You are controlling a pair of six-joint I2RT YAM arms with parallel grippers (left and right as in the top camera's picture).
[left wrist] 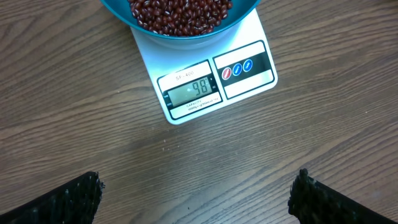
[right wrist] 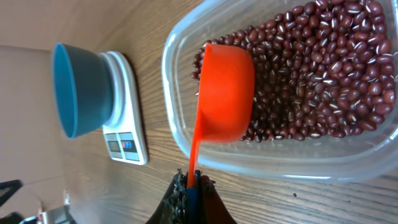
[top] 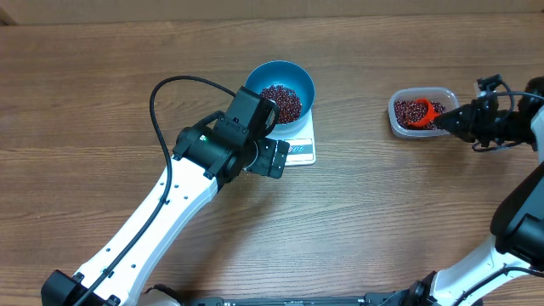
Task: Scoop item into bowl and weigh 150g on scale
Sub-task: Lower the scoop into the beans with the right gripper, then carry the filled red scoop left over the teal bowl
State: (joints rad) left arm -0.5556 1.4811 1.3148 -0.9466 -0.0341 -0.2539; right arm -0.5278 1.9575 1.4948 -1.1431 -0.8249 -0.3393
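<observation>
Loose, hard beans (right wrist: 311, 74) likely roll and spill readily, so the right gripper (right wrist: 194, 184), pinching the scoop (right wrist: 225, 93) by its thin handle, should keep it level.

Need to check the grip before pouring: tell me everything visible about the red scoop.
The red scoop is smooth orange-red plastic: a round cup on a thin straight handle. The right gripper is shut on the handle's end. The cup lies inside the clear tub, against the red-brown beans, mouth turned from the wrist camera; its load is hidden.
</observation>
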